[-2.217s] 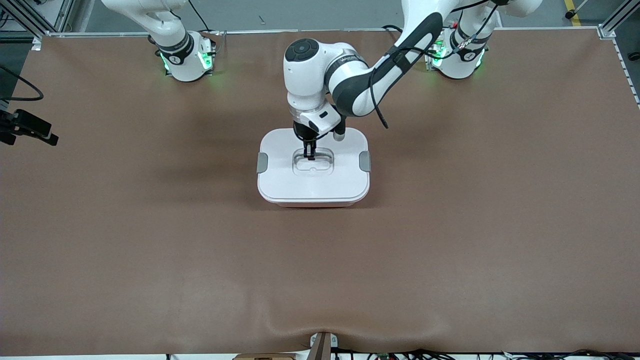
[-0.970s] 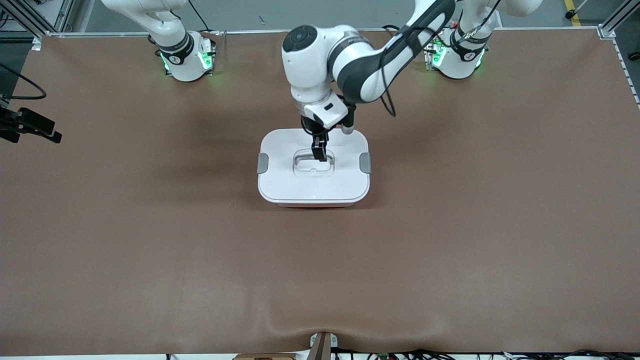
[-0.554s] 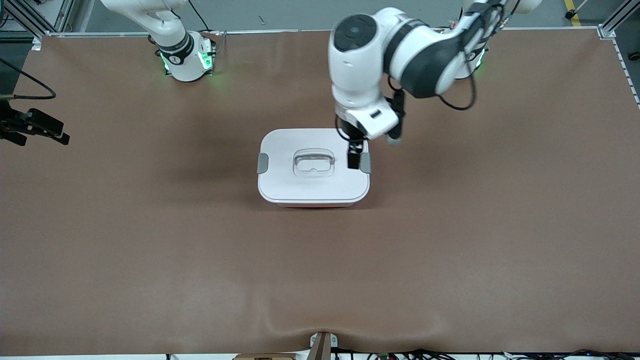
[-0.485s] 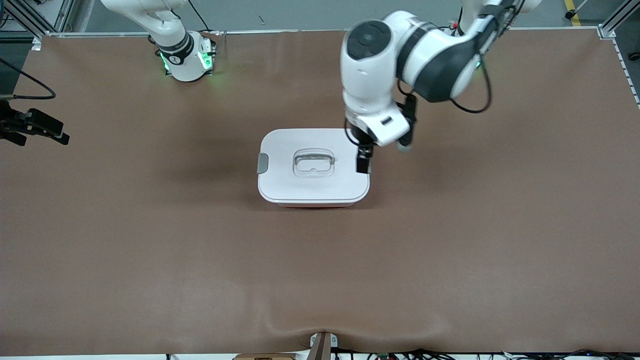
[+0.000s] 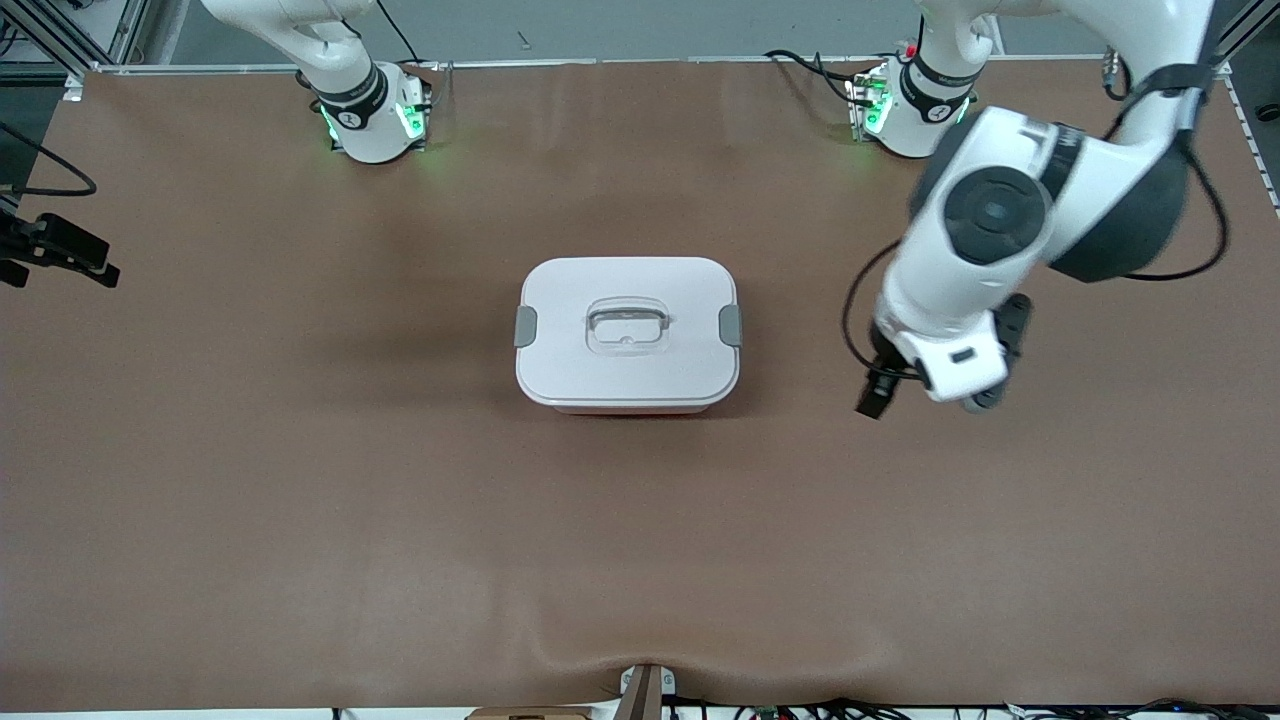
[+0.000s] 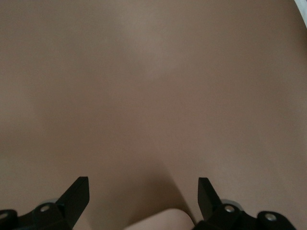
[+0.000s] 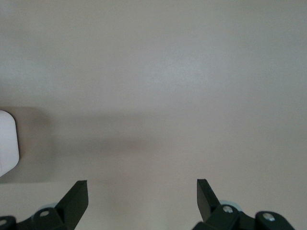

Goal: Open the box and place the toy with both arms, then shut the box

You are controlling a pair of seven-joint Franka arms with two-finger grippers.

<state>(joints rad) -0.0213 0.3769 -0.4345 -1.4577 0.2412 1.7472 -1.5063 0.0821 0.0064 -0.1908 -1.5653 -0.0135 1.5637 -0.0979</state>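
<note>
One box (image 5: 627, 333) is sitting lidded, two grey clips (image 5: 525, 326) latched. The left gripper (image 5: 872, 397) is hovering at its 3 o'clock, spread empty; the right gripper (image 7: 142, 203) is waiting, likewise spread.

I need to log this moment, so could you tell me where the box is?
In the front view the box sits lid-on mid-table, roughly midway between the two arms' ends, with the left pincer over bare table toward the left arm's end.

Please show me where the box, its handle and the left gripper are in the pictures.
box (image 5: 627, 375): front view, bare white lid.
handle (image 5: 626, 320): front view, clear grip in the lid's middle.
left gripper (image 6: 143, 199): left wrist view, midway between its open fingertips, over bare table.
</note>
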